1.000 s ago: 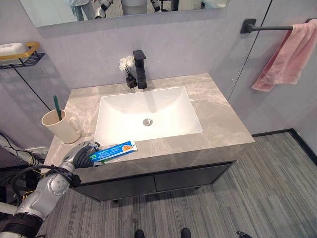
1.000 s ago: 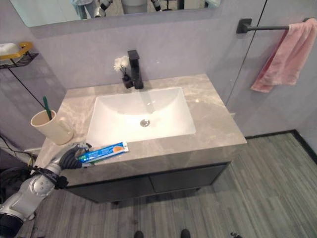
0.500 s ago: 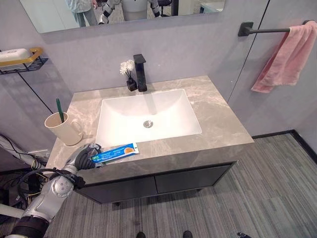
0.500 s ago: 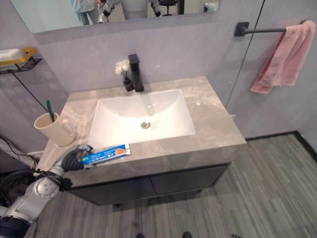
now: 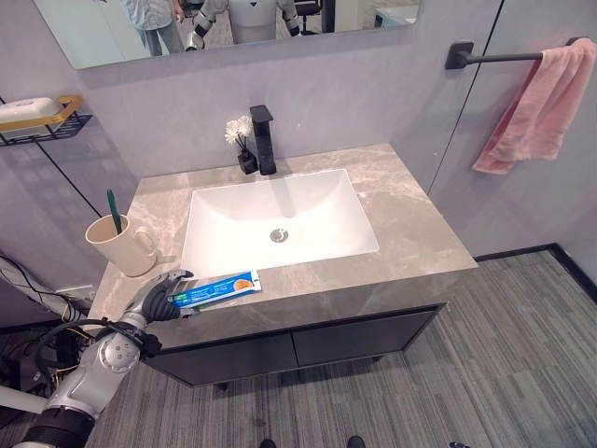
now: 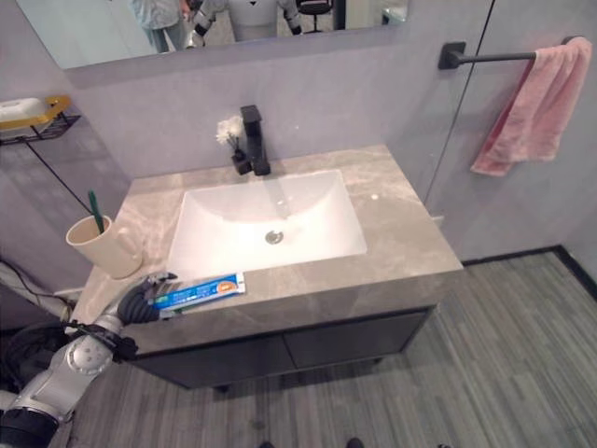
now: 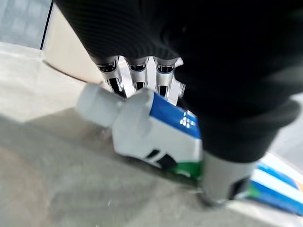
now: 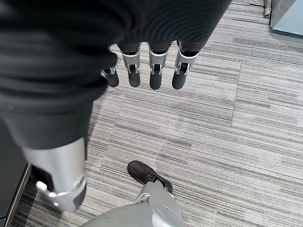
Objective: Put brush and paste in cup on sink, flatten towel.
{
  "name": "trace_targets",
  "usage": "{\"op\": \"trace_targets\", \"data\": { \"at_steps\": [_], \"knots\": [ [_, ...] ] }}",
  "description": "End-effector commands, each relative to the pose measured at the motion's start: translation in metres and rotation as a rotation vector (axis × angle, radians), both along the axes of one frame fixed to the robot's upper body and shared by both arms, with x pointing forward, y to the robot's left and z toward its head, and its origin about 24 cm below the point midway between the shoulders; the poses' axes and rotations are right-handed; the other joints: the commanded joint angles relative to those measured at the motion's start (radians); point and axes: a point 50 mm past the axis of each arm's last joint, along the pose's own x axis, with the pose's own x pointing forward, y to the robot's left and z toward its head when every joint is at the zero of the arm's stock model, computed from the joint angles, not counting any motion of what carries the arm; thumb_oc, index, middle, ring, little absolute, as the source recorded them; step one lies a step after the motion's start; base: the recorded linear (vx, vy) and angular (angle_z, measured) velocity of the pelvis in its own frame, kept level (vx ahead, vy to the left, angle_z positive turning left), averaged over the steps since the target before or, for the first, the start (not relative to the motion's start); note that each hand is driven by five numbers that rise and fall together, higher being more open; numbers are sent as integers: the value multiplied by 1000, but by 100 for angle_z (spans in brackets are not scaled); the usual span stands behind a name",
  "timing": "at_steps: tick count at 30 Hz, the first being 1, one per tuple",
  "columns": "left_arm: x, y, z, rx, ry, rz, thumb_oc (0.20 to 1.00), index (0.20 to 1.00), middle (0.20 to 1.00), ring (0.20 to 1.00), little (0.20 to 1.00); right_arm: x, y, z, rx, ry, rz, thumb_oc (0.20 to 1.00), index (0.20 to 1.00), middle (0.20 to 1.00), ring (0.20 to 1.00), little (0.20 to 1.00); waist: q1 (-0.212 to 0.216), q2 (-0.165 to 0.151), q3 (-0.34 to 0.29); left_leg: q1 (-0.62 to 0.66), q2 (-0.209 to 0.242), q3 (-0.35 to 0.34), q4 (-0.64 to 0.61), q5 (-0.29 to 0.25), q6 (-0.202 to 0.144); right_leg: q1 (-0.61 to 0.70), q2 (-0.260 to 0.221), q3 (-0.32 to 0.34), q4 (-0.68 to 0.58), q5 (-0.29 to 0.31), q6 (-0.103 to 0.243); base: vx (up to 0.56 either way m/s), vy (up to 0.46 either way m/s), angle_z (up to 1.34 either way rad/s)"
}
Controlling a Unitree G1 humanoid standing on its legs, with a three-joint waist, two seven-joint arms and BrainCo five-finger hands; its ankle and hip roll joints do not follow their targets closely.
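We see the left hand curled round the cap end of the toothpaste tube, lying on the bench front edge. Right hand hangs relaxed, fingers straight, above the floor.

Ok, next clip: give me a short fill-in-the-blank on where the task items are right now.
1. The left hand is curled round the cap end of the ____.
2. The green toothbrush stands in the cream ____.
3. The pink towel hangs from the black ____ on the wall.
4. The toothpaste tube lies on the counter in front of the white ____.

Missing words: toothpaste tube; cup; bar; basin
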Motion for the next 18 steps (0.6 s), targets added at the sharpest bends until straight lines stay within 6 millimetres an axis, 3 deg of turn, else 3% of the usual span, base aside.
{"op": "trace_targets", "data": {
  "at_steps": [1,18],
  "knots": [
    [4,-6,-9,-102,38,29,1000,1000,1000,1000,1000,11,-3,2,-21,-25,-15,1000,1000,1000,1000,1000,-38,-68,4,25,11,16,7,-12,-23,-27,-82,41,5,21,93,0,0,0],
    [4,-6,-12,-162,37,64,1000,1000,1000,1000,1000,10,-3,2,-19,-21,-18,1000,1000,1000,1000,1000,-40,-67,6,25,8,15,7,-13,-20,-26,-84,40,5,19,92,0,0,0]
  ]
}}
